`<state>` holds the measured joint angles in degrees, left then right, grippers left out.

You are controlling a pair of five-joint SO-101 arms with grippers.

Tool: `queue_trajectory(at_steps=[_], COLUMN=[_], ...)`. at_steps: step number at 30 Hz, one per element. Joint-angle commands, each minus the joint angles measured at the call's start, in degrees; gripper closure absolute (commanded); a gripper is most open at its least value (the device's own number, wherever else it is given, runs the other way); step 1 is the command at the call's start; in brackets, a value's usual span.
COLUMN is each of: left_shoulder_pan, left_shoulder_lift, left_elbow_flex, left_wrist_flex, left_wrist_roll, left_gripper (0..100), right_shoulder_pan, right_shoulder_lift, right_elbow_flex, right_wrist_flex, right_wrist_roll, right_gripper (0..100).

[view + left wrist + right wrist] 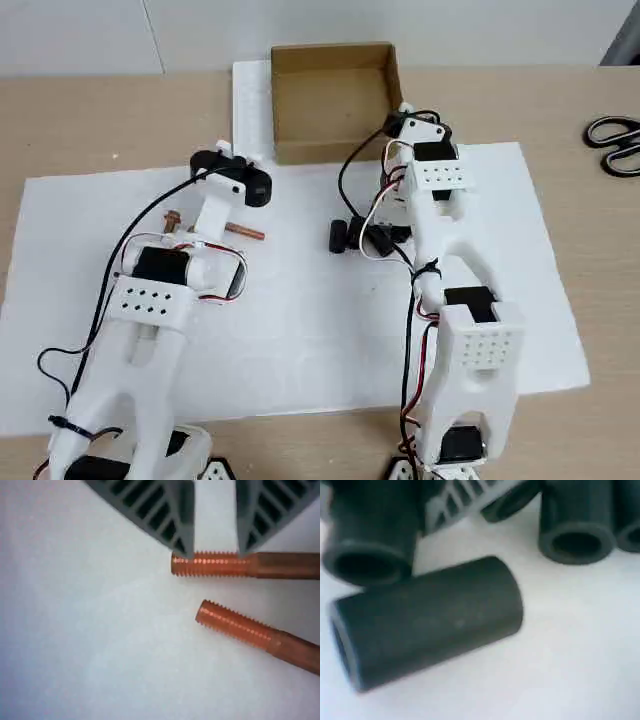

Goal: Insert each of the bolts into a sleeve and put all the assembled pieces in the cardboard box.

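Observation:
Two copper bolts lie side by side on the white sheet [300, 330]. My left gripper [215, 550] is open, its dark fingertips [182, 547] resting right over the threaded end of one bolt [240, 564]. The second bolt [255, 630] lies just beside it, untouched. In the high view the bolts [245, 232] poke out from under the left arm. Black sleeves [350, 236] are grouped at mid-sheet under my right gripper [385, 236]. One sleeve [430, 622] lies on its side, and so do others [575, 527] close behind it. The cardboard box [290, 100] stands open at the back.
Scissors [615, 142] lie on the bare wooden table at the far right. Cables hang from both arms over the sheet. The sheet's middle, between the arms, holds nothing but the sleeves.

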<state>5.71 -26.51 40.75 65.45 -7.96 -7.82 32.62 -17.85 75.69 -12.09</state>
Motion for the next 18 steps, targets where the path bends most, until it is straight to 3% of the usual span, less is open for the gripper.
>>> queue_trajectory(at_steps=[1,18], left_shoulder_pan=[-0.1,-0.1], left_shoulder_lift=[-0.5,-0.5], left_elbow_flex=[-0.7,-1.8], left_wrist_flex=[-1.0,-0.6], left_wrist_roll=[0.1,0.1], left_gripper=[94,94], right_shoulder_pan=[-0.8,-5.5], right_shoulder_lift=[-2.9,-14.5], right_elbow_flex=[-3.3,-4.7], right_wrist_flex=[2.2,8.7], right_wrist_roll=[0.6,0.8], right_gripper=[99.5,99.5])
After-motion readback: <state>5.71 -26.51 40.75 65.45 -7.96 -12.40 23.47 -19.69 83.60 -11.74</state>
